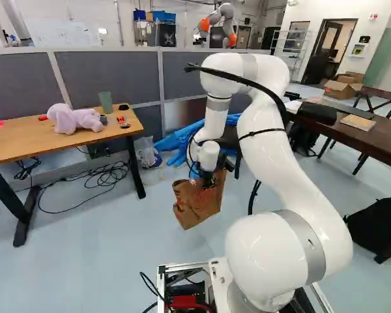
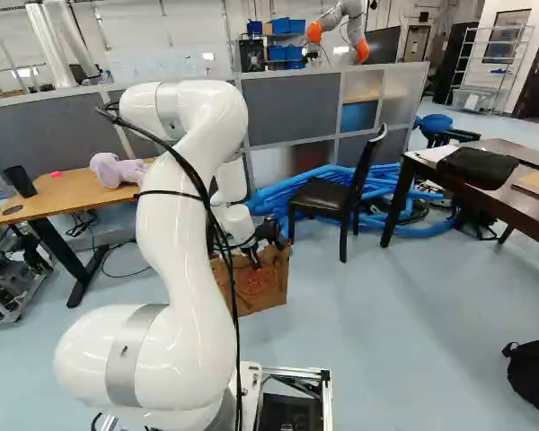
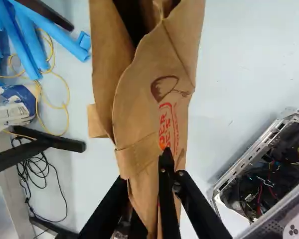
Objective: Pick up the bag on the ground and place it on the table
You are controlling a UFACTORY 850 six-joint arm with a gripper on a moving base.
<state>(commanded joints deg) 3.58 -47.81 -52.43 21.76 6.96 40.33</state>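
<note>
The brown paper bag [image 1: 197,203] is in my gripper [image 1: 210,177], hanging tilted below me, and its bottom looks up off the floor. My two black fingers [image 3: 165,181] pinch the paper from both sides, almost closed, with just a thin part of the bag squeezed between them. The bag is tall and all creased. Its top gapes open ahead of my fingers, and it is dark inside. One edge of the mouth is wavy, and a flap sticks out on one side. The paper is plain brown with red print and a dark little drawing. I cannot tell what is in it.

Past me on the floor lies a big heap of blue tubes [image 2: 296,190], and a black chair [image 2: 328,196] stands close by them. To my left is the light wooden table [image 1: 26,145] with a pale purple stuffed toy [image 1: 75,120] and a green cup [image 1: 106,103] on it. Black cords [image 1: 107,176] curl on the floor near that table. To my right is the dark table [image 1: 386,135]. Well apart from me, also to the right, a black backpack [image 1: 379,228] sits on the floor.
</note>
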